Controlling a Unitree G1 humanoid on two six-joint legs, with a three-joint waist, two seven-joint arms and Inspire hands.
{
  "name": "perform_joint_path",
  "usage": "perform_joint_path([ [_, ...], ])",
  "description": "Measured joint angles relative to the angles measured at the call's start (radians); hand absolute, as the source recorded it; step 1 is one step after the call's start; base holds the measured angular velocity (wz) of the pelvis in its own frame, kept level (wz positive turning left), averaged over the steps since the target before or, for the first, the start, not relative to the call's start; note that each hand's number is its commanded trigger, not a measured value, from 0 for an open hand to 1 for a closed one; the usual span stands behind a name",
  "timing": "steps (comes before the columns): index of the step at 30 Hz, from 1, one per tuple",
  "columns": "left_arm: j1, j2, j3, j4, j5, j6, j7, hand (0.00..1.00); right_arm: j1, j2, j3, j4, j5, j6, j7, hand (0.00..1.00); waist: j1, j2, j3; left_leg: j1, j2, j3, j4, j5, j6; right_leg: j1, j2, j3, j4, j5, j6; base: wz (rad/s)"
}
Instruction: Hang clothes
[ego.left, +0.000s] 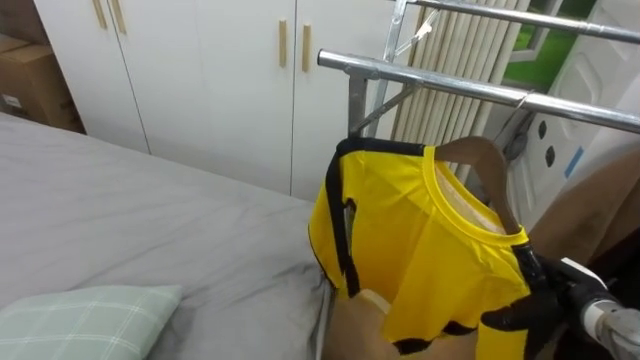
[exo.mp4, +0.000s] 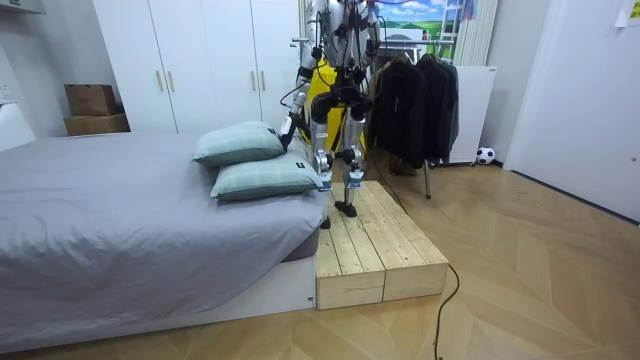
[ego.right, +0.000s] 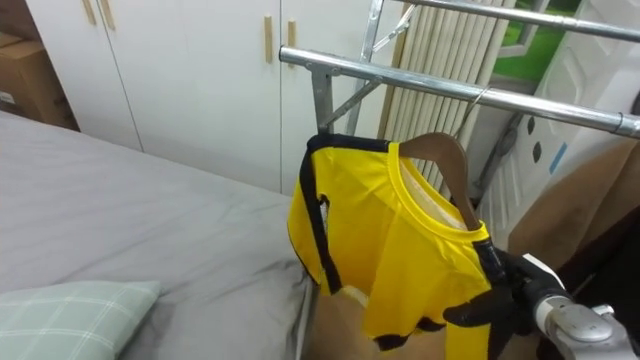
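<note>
one right hand (ego.right: 500, 297) is open at the yellow shirt (ego.right: 400, 240), draped on a wooden hanger (ego.right: 441, 150), just below the rail (ego.right: 440, 84).

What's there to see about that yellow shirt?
The yellow shirt looks like thin, shiny sports fabric with black trim at the sleeves and a ribbed yellow collar. It hangs tilted on a wooden hanger whose hook reaches the metal rail. The robot's right hand is open at its lower shoulder.
</note>
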Motion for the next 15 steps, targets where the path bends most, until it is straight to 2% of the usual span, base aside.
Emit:
perform_joint_path([
  [9,0.0,0.0,0.0,0.001,0.0,0.0,0.002,0.0,0.0,0.0,-0.001,-0.008,-0.003,0.0,-0.017,0.0,-0.001,-0.002,-0.0002,0.0,0.0,0.001,0.0,0.0,0.0,0.002,0.0,0.0,-0.001,0.0,0.0,0.0],
  [15,0.003,0.0,0.0,0.005,0.0,0.0,0.002,0.0,0.0,0.003,-0.002,-0.051,0.001,0.0,-0.066,0.0,-0.004,0.0,-0.0002,0.008,0.0,0.0,0.0,0.0,0.0,0.015,-0.001,0.0,-0.014,0.0,0.0,0.01],
])
